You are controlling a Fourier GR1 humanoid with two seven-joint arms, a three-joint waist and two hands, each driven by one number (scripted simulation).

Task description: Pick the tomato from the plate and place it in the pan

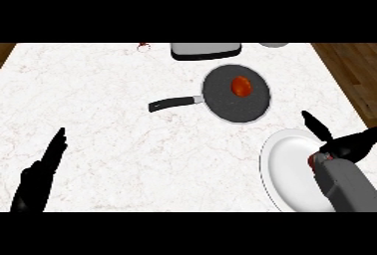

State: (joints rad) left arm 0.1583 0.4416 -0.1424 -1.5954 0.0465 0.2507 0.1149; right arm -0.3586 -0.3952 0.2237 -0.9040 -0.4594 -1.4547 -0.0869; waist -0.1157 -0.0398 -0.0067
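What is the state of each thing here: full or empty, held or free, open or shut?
Tomato: free, lying in the pan.
Pan: on the counter, holds the tomato, handle toward the left.
Plate: empty, partly under the right forearm.
Left hand: open, fingers straight, holds nothing, at the lower left.
Right hand: open, holds nothing, over the plate's right side.

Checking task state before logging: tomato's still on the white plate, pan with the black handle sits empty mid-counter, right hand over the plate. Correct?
Not quite. The head view shows the tomato lying in the pan, not on the white plate, which holds nothing. The rest stands: black handle, pan mid-counter, right hand over the plate.
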